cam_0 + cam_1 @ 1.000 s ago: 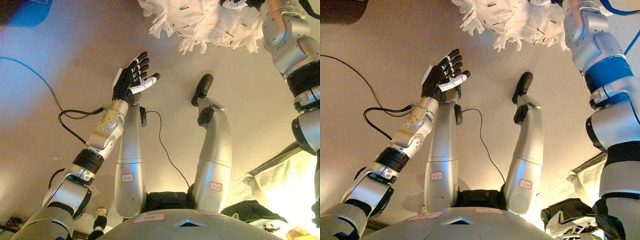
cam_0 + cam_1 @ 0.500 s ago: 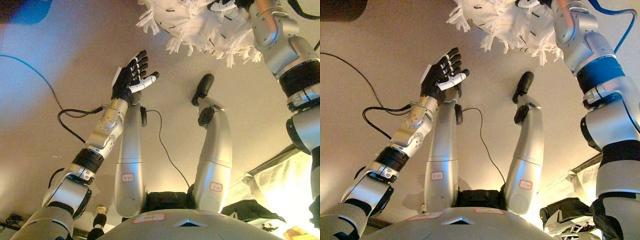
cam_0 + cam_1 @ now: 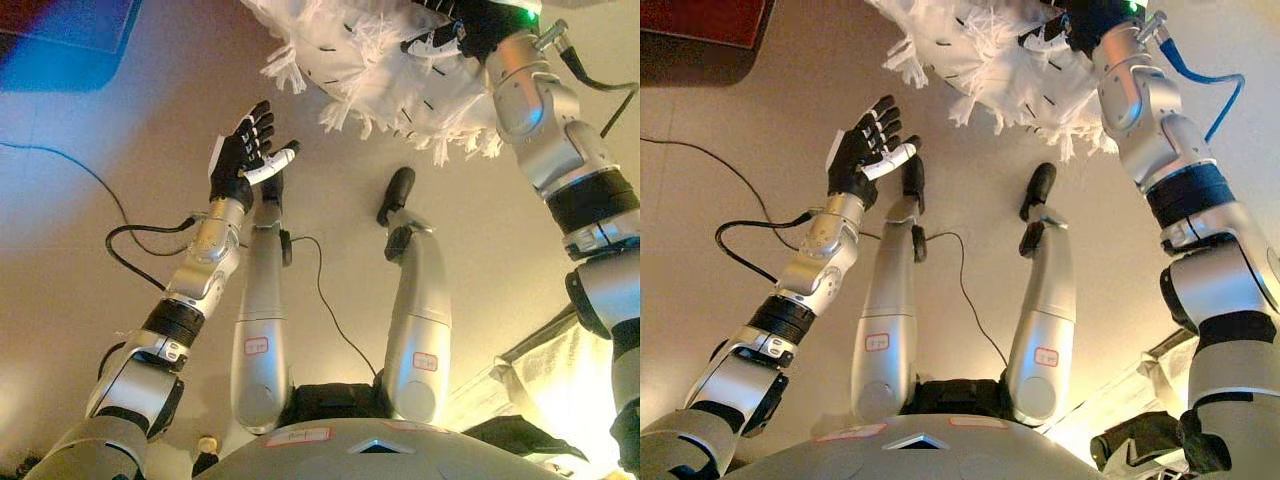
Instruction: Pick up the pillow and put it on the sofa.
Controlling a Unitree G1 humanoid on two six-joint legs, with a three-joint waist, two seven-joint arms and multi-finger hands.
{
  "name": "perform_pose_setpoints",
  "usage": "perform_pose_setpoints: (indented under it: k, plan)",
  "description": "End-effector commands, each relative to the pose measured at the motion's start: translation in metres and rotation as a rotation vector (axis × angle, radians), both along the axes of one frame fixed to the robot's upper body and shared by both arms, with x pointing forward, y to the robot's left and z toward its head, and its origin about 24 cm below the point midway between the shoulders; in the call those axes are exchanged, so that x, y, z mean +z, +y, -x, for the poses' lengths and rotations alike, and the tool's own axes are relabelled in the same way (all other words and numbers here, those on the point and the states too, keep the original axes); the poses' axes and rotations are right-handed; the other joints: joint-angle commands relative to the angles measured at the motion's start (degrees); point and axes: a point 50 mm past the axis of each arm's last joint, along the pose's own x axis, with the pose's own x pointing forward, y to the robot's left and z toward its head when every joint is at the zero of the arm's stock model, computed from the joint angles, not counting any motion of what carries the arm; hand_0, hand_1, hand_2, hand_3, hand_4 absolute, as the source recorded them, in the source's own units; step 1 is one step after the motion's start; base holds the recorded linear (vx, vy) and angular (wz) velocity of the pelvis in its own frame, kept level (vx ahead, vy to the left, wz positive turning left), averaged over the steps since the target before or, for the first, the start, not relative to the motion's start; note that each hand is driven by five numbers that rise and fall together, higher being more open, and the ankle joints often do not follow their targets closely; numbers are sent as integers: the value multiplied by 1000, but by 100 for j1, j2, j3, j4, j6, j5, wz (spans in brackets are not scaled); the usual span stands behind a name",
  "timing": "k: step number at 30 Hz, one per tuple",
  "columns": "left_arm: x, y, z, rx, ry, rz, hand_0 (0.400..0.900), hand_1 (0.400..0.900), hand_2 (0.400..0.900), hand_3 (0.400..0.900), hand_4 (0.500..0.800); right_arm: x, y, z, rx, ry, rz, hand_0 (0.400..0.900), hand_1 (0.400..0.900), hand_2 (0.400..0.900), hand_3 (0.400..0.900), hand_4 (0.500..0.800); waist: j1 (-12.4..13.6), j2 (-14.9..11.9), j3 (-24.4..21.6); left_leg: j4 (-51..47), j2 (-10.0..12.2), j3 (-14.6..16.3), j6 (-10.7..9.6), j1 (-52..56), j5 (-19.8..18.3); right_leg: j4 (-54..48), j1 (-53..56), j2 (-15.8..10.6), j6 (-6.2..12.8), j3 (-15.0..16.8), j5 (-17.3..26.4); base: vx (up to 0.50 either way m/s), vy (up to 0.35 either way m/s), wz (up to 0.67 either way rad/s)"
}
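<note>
A white pillow (image 3: 365, 60) with a ragged fringe hangs above the tan floor at the top of the view. My right hand (image 3: 462, 24) is at the pillow's right end, dark fingers curled into the cloth, shut on it. My left hand (image 3: 246, 155) is held up to the lower left of the pillow, apart from it, palm facing inward with its fingers spread and nothing in it. The pillow's upper part runs out of the view.
A pale cloth-covered edge (image 3: 565, 365) shows at the lower right, with a dark object (image 3: 1140, 435) beside it. The corner of a dark red sofa shows at the top left.
My right hand has carried the pillow to the left and further into view. The left hand stays open and has risen slightly. The camera has shifted a little.
</note>
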Motion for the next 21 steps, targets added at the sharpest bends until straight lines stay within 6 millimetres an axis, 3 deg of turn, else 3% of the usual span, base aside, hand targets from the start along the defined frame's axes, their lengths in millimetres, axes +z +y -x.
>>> perform_pose_setpoints:
  k: [1, 15, 21]
  plan:
    - [12, -3, 0, -5, -86, -51, 900, 900, 900, 900, 800, 99, -4, 39, 101, -436, -40, 400, 400, 400, 400, 500, 12, -53, -42, -342, 76, 50, 5, 737, -266, -659, 740, 216, 248, -65, 222, 20, -33, -1]
    - [-16, 1, 11, -24, 11, -104, 900, 900, 900, 900, 800, 76, -11, 66, 167, -466, -83, 400, 400, 400, 400, 500, -97, -203, -539, -1914, 305, 165, -123, 2762, 226, -2115, 2689, 374, 370, -180, 676, 50, -21, -3]
    - [-16, 0, 11, -26, 11, -105, 900, 900, 900, 900, 800, 76, -11, 66, 165, -466, -85, 400, 400, 400, 400, 500, -97, -212, -528, -1963, 290, 162, -115, 2780, 288, -2168, 2713, 363, 370, -189, 730, 0, 0, 0]
